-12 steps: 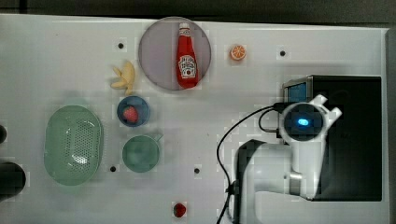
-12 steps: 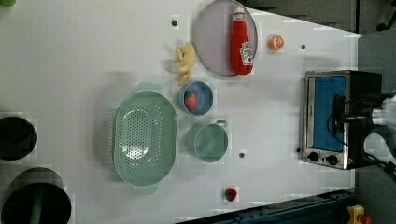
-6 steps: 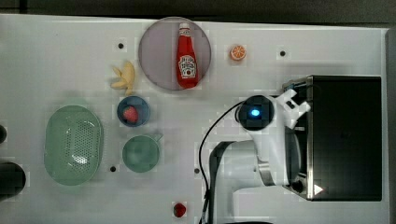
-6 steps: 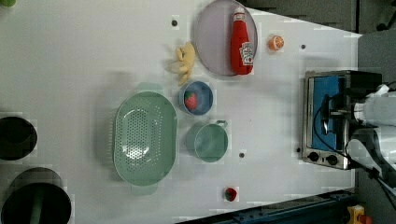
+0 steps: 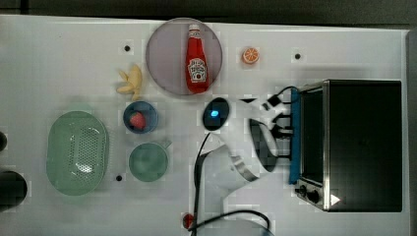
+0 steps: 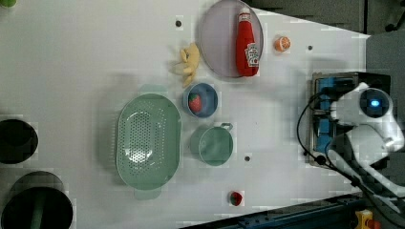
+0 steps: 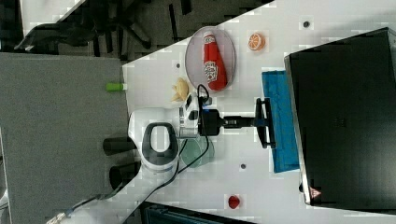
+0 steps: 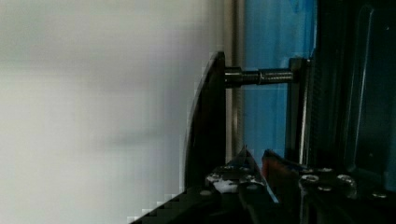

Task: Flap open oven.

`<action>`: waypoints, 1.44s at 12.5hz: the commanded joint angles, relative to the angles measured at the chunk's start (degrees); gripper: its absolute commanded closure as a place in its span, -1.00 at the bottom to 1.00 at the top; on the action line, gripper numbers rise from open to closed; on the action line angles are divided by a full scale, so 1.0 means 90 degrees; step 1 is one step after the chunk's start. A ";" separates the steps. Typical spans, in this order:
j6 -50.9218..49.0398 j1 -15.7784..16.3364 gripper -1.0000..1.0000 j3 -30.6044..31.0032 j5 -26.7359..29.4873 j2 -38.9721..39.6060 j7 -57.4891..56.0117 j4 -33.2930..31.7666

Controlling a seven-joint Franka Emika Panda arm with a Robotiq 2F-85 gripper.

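Pincer [image 7: 262,122] hooks one oven's [image 7: 345,116] single handle [image 7: 265,140].

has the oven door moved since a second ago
Yes. In the top view the blue glass door now swings out from the oven front toward the top view's left, with the gripper on its handle.

ketchup bottle [image 5: 197,59] on plate [image 5: 162,64] | colander [image 5: 76,152] | cup [image 5: 147,162] | orange slice [image 5: 250,55]

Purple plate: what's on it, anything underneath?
A red ketchup bottle lies flat on the purple plate, cap toward the top view's upper edge. Nothing else rests on it. Whatever is under the plate is covered.
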 commanded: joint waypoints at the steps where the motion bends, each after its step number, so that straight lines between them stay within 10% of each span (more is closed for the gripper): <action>1: -0.0203 0.0416 0.65 0.0313 -0.0780 0.0673 0.1854 0.0026; 13: 0.0041 0.0756 0.65 0.0416 -0.1191 0.1998 0.2799 0.0781; 18: 0.0512 0.0748 0.65 0.0553 0.1768 0.1110 0.2798 0.0807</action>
